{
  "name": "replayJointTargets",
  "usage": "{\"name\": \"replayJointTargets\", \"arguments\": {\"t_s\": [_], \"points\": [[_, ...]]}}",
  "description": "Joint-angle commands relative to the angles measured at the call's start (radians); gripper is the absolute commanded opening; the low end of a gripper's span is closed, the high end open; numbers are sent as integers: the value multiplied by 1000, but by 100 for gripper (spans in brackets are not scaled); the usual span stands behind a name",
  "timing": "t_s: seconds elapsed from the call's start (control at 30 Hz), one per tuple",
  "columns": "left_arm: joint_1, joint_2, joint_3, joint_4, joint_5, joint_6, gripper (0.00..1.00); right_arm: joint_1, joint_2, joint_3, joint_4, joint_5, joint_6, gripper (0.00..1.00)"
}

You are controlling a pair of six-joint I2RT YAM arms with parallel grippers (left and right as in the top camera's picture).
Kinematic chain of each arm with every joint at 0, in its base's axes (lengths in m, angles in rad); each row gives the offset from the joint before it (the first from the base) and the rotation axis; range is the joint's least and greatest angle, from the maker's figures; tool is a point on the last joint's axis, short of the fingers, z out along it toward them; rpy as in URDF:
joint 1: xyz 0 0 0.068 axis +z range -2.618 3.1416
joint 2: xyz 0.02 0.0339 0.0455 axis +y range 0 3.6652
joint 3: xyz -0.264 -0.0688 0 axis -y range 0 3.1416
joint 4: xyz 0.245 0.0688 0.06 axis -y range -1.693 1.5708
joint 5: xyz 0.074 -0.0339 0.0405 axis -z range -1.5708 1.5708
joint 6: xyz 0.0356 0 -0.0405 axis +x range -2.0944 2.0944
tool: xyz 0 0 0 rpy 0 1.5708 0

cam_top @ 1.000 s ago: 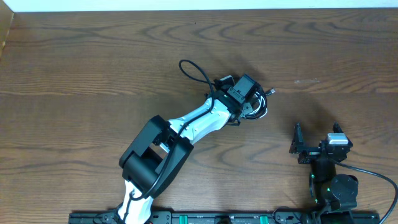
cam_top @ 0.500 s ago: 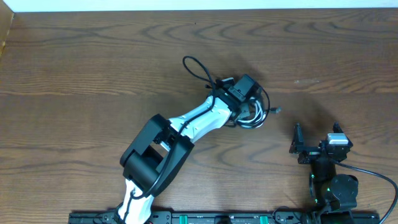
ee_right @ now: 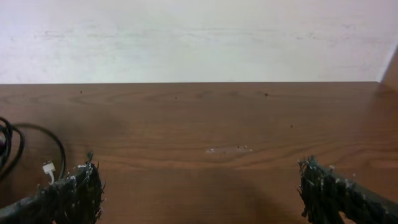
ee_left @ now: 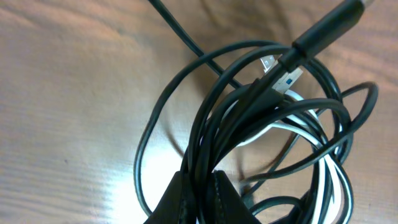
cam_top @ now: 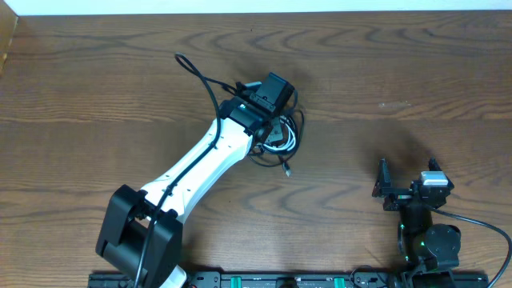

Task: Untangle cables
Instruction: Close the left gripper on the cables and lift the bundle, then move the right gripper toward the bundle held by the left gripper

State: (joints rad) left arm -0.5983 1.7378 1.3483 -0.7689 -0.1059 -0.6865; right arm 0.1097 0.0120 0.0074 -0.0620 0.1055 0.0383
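The cables (cam_top: 278, 142) are a looped bundle of thin black cords and a white one, mid-table. A plug end (cam_top: 288, 170) points toward the front. My left gripper (cam_top: 274, 112) sits over the bundle's top. In the left wrist view the left gripper (ee_left: 200, 191) is shut on several black cords (ee_left: 205, 137), with the white cord (ee_left: 339, 183) looped to the right. My right gripper (cam_top: 408, 170) stands open at the front right, apart from the cables; between its fingers (ee_right: 81, 190) is only bare wood.
The wooden table (cam_top: 416, 72) ends at a pale wall along the back. The right wrist view catches the bundle's edge (ee_right: 9, 146) and a small white plug (ee_right: 48, 168) at its far left. The arm bases and a black rail (cam_top: 320, 280) line the front edge.
My left gripper has shut on the bundle and lifted it and carried it to the left. The arm's own cable moved left with it. The right arm has not moved.
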Motion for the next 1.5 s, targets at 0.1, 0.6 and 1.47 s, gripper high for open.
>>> {"name": "replayJointTargets", "arguments": {"t_s": [0.1, 0.6, 1.47], "points": [[-1, 7, 1, -23, 72, 16, 8, -2, -3, -2, -2, 8, 9, 99], [-1, 7, 1, -23, 73, 15, 8, -2, -3, -2, -1, 8, 9, 99], [151, -341, 4, -180, 72, -24, 8, -2, -3, -2, -1, 8, 9, 99]]}}
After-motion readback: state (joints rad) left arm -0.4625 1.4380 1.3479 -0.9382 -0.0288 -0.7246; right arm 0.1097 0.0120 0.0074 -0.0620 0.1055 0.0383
